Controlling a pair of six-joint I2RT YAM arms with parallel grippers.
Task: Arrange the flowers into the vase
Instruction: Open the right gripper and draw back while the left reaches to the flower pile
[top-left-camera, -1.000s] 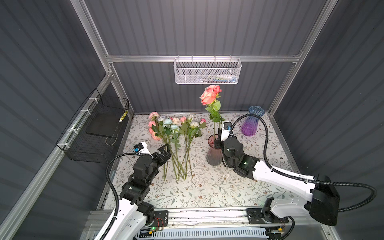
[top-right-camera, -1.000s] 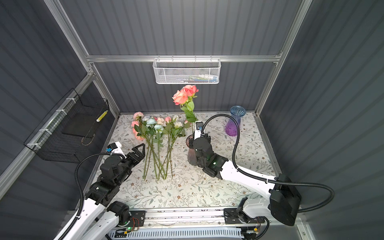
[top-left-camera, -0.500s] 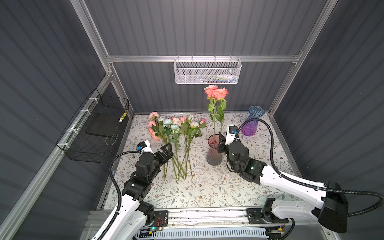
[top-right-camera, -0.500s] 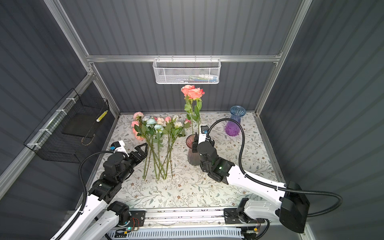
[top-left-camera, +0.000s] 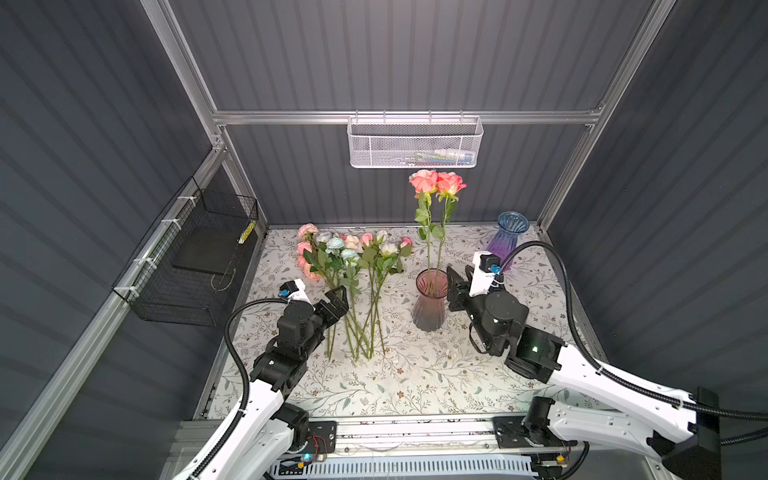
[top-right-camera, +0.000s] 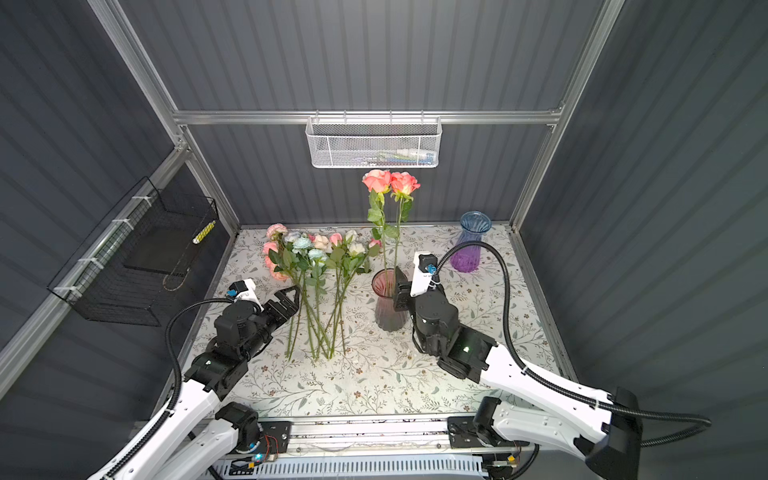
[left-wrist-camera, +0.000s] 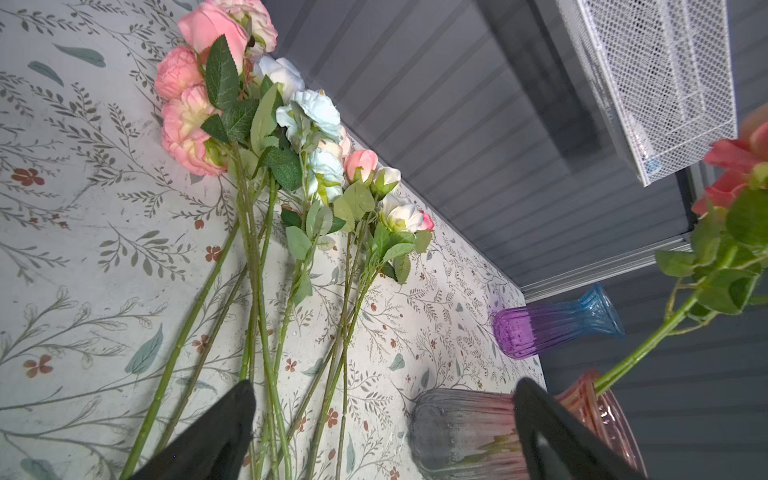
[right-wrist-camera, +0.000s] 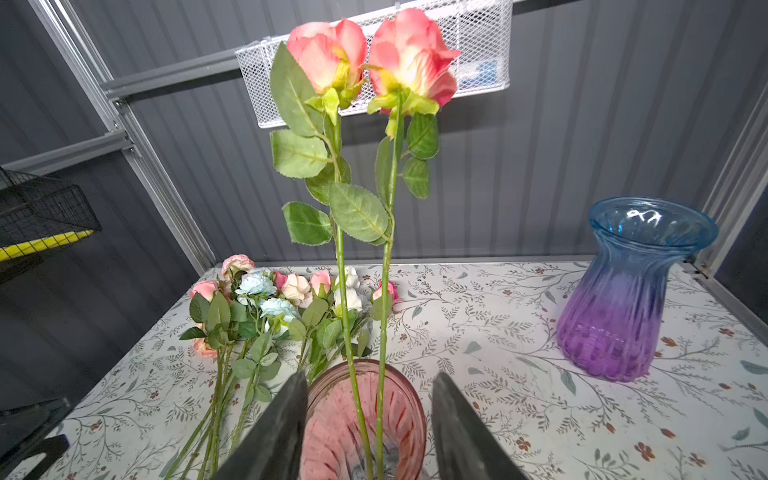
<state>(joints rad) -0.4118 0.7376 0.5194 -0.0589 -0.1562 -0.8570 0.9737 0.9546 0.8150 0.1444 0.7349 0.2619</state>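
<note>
So two coral roses (top-left-camera: 436, 185) are standing upright in the pink vase (top-left-camera: 430, 307), stems down through the mouth and blooms side by side, up near the white mesh basket (top-left-camera: 411, 143) on the back wall. The rest of the flowers (top-left-camera: 353, 266) (pink, cream, pale blue) lie in a loose bunch flat on the leafy-print table (top-left-camera: 415, 374), left of the pink vase, heads toward the back wall.

The right gripper (right-wrist-camera: 370, 378) sits right at the pink vase's rim with its jaws parted. In the right wrist view the two rose stems run up between them and neither jaw touches a stem, so it's holding nothing. The left gripper (left-wrist-camera: 384, 386) is spread wide and empty too, over the lower ends of the stems on the table. It's well above them, not touching any.

As for writing, the white squiggle (right-wrist-camera: 644, 216) inside the lip of the blue-and-purple vase (right-wrist-camera: 623, 299) at the back right is just glare on the glass. Something with blue print lies in the mesh basket, unreadable.
</note>
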